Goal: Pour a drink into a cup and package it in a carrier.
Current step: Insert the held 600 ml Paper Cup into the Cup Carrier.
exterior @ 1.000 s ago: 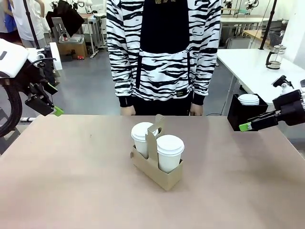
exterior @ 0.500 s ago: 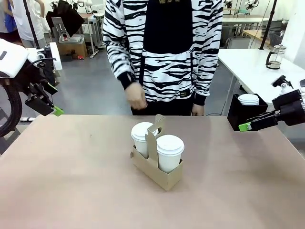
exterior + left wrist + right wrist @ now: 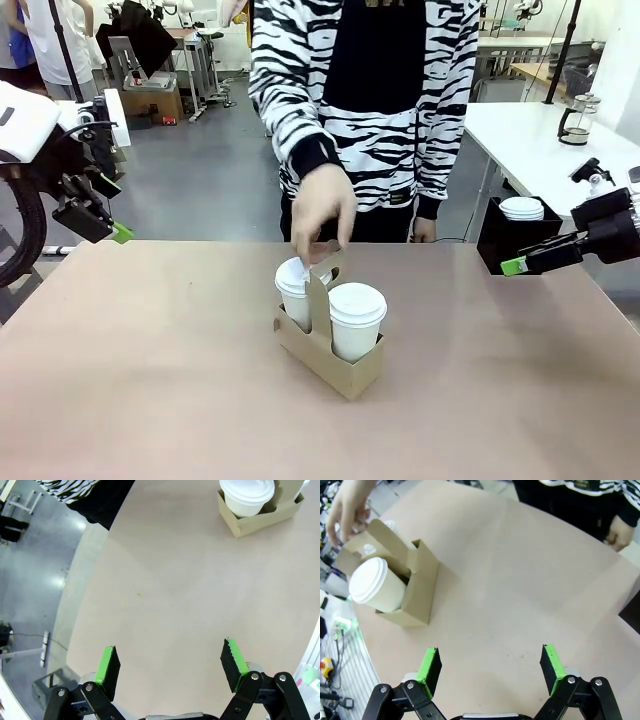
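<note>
- Front view: the carrier (image 3: 329,350) stands mid-table (image 3: 150,380), holding two lidded cups, one (image 3: 357,318) in its near pocket and another (image 3: 293,290) in the far pocket, with the upright handle tab between them.
- A person in a striped top leans over the far edge; one hand (image 3: 322,212) reaches down over the carrier, fingers pointing down and pinched at the top of the handle tab, just above the far cup's lid. Whether it has a firm hold I cannot tell.
- The person's other hand (image 3: 424,230) hangs at the table's far edge, to the right of the carrier.
- The left gripper (image 3: 100,212) hangs above the table's far left corner, well apart from the carrier, pads pointing down and inward; its jaws are spread and hold nothing.
- The right gripper (image 3: 520,262) hangs above the table near its far right corner, well apart from the carrier, fingers pointing inward toward it; it carries nothing.
- A glass jug (image 3: 574,120) stands on a white table behind and right of the carrier.
- Left wrist view: the left gripper (image 3: 171,665) has its green pads (image 3: 106,661) wide apart over bare table; the carrier (image 3: 260,516) lies far ahead with one cup (image 3: 246,494) showing.
- Right wrist view: the right gripper (image 3: 490,666) stands wide, nothing between the pads; the carrier (image 3: 412,587) lies ahead to the left, a cup (image 3: 372,585) in its near pocket, and the hand (image 3: 349,505) reaches at the tab.
</note>
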`<state>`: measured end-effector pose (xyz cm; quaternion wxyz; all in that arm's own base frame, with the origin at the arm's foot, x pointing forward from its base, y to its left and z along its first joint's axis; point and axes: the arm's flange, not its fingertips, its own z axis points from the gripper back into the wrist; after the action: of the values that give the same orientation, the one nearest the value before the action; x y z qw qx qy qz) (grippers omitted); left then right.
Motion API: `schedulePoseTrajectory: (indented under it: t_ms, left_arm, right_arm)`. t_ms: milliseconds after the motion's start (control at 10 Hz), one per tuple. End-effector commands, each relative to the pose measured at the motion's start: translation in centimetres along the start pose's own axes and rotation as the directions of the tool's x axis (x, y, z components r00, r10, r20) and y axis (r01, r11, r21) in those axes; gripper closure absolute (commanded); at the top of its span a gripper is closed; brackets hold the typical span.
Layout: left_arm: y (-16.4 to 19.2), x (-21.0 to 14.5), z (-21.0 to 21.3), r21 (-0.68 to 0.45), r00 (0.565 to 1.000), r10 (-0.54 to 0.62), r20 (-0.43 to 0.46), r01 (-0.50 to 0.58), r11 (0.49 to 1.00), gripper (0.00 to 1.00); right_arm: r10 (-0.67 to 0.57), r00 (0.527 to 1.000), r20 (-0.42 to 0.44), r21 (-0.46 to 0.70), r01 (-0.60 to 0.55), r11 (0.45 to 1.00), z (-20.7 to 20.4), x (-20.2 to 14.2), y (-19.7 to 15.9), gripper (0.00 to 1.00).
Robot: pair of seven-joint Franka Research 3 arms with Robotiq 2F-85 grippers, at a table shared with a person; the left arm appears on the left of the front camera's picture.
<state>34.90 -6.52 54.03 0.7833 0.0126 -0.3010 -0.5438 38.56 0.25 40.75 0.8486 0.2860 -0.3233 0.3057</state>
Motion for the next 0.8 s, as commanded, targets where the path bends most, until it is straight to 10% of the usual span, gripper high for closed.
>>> schedulePoseTrajectory:
  t_ms: [0,700]
  left_arm:
    - [-0.08,-0.07,0.11,-0.006,1.000,0.005,0.004,-0.005,1.000,0.00]
    - [-0.08,-0.07,0.11,-0.006,1.000,0.005,0.004,-0.005,1.000,0.00]
  right_arm:
    - [0.021,1.000,0.012,-0.011,-0.021,1.000,-0.21,-0.19,-0.28,0.00]
    - [0.021,1.000,0.012,-0.011,-0.021,1.000,-0.21,-0.19,-0.28,0.00]
